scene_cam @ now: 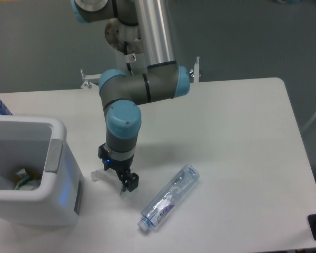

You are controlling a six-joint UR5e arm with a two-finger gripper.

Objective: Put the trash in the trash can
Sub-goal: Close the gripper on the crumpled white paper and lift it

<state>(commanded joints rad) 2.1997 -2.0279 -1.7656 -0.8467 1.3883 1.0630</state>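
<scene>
White table (237, 132); gripper (117, 180) low, touching clear plastic scrap (98, 176).

The arm (147, 84) folds downward near the tabletop's front-left, its gripper (124, 184) pointing down, fingers close together.

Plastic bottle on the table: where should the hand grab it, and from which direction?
Grip the plastic bottle across its mid-body, coming straight down from above. It lies flat on the white table, slanting from cap at lower left to base at upper right, so the fingers should close across the narrow width, turned square to that diagonal. The hand is just to its left, beside the trash can.
</scene>
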